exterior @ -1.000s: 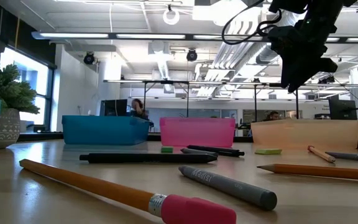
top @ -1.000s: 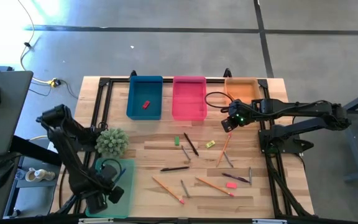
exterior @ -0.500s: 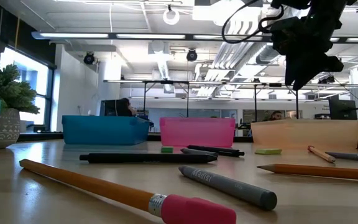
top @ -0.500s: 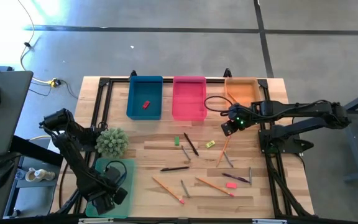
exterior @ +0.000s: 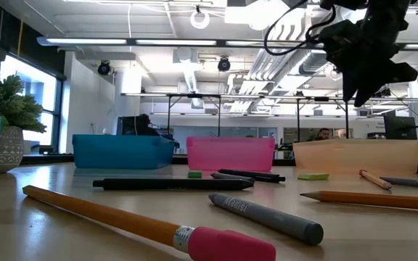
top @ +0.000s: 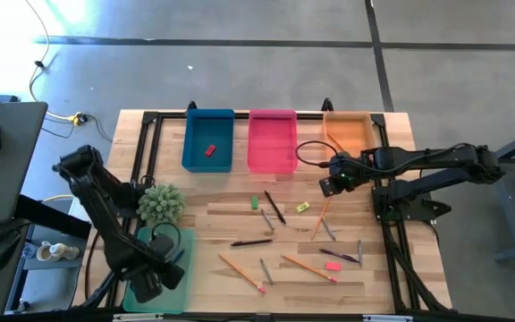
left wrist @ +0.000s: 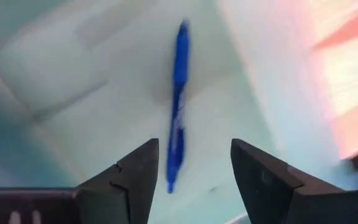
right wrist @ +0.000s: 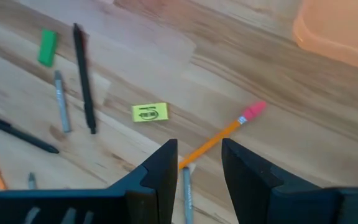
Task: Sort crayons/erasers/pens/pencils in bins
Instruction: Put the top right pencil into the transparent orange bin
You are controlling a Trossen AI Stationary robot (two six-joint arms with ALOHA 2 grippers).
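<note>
My left gripper [top: 147, 284] hangs open, pointing down over the light green bin [top: 184, 288] at the table's near left. A blue pen [left wrist: 178, 106] lies flat on that bin's floor below the fingers, touched by neither. My right gripper [top: 333, 181] hovers open and empty above the table, just in front of the orange bin [top: 350, 128]. Under it lie a pencil [right wrist: 219, 140] with a pink eraser tip, a yellow-green eraser [right wrist: 150, 112], a green eraser [right wrist: 46, 48], a black pen [right wrist: 84, 78] and a grey crayon [right wrist: 61, 102]. A red eraser [top: 209, 150] rests in the blue bin [top: 197, 143].
The pink bin [top: 272, 141] stands between the blue and orange ones at the far edge. More pencils [top: 241, 273], pens [top: 251, 241], crayons [top: 265, 271] and a pink eraser [top: 333, 266] are scattered over the table's middle and near right. A potted plant [top: 160, 204] stands beside the green bin.
My left gripper has risen a little above the green bin. My right gripper has rolled about its own pointing line while staying in nearly the same spot above the table.
</note>
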